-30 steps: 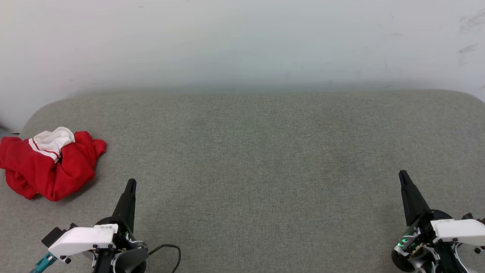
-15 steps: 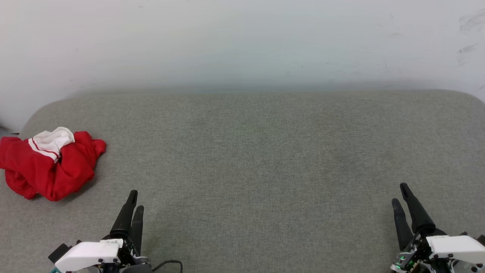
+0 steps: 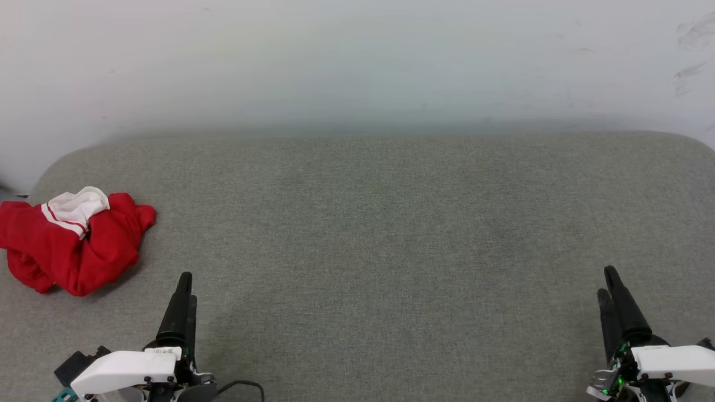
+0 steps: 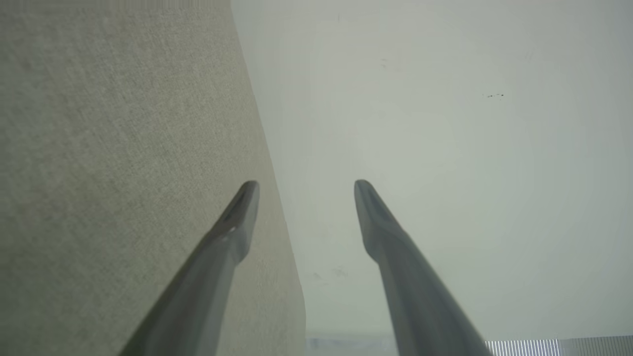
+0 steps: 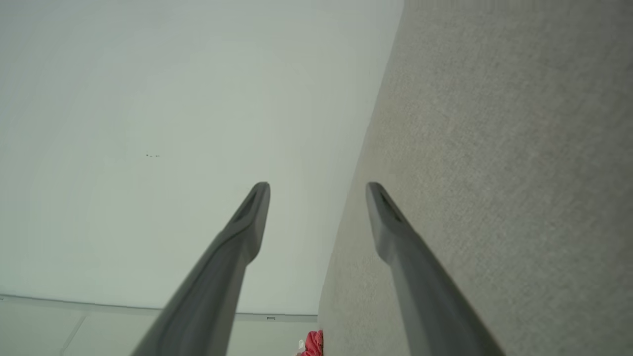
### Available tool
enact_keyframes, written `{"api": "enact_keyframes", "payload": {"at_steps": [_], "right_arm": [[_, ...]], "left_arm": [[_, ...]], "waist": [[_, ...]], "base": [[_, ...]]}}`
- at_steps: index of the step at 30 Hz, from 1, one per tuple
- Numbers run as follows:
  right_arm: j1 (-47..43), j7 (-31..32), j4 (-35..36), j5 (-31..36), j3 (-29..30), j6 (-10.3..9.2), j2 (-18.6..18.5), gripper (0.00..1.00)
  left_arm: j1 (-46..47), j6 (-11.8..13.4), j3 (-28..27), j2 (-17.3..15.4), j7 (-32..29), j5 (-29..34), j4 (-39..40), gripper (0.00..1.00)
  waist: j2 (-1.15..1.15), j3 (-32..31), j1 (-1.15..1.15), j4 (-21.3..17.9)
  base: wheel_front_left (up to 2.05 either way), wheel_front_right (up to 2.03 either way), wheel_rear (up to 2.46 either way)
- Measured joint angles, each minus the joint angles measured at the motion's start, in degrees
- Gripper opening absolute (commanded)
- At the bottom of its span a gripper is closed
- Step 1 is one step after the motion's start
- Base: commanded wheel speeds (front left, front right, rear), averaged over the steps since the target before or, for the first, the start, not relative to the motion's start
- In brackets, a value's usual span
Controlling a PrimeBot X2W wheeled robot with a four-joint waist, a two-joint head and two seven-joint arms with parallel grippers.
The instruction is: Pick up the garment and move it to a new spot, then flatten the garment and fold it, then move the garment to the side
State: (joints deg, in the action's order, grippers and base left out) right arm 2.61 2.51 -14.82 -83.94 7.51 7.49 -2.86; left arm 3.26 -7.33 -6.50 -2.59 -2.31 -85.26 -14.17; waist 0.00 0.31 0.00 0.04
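Note:
The garment (image 3: pixel 72 243), a bright red T-shirt with a white sleeve and striped trim showing on top, lies crumpled at the far left of the grey padded surface (image 3: pixel 368 234). A sliver of the garment (image 5: pixel 312 343) peeks in at the bottom of the right wrist view. My left gripper (image 3: pixel 187 287) hovers at the lower left, to the right of and nearer than the garment, apart from it. In the left wrist view the left gripper (image 4: pixel 306 185) stands open and empty. My right gripper (image 3: pixel 608 282) sits at the lower right; the right wrist view shows the right gripper (image 5: pixel 318 187) open and empty too.
A pale wall (image 3: pixel 357 61) rises behind the padded surface, whose rounded back corners show at left and right. A dark cable (image 3: pixel 243 385) loops by my left wrist. The surface's left edge lies just beyond the garment.
Both grippers have gone from shut to open. Both arms drew back toward the bottom edge, and the right gripper shifted slightly right. The garment has not moved.

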Motion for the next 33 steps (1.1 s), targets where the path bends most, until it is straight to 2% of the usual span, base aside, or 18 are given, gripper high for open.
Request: {"api": "enact_keyframes", "payload": {"at_steps": [15,33], "right_arm": [[-0.3,-3.5,7.5,18.9,0.8,0.0,0.0,1.0],[-1.8,-7.1,14.0,44.6,-3.7,0.0,0.0,1.0]], "left_arm": [[0.0,4.7,0.7,0.0,3.5,18.0,5.5,1.0],[-0.6,10.0,4.1,-0.1,7.0,40.2,8.9,1.0]], "waist": [[0.0,0.4,0.0,0.1],[0.0,0.5,0.01,0.2]], "base": [[0.0,0.0,0.0],[0.0,0.0,0.0]]}}
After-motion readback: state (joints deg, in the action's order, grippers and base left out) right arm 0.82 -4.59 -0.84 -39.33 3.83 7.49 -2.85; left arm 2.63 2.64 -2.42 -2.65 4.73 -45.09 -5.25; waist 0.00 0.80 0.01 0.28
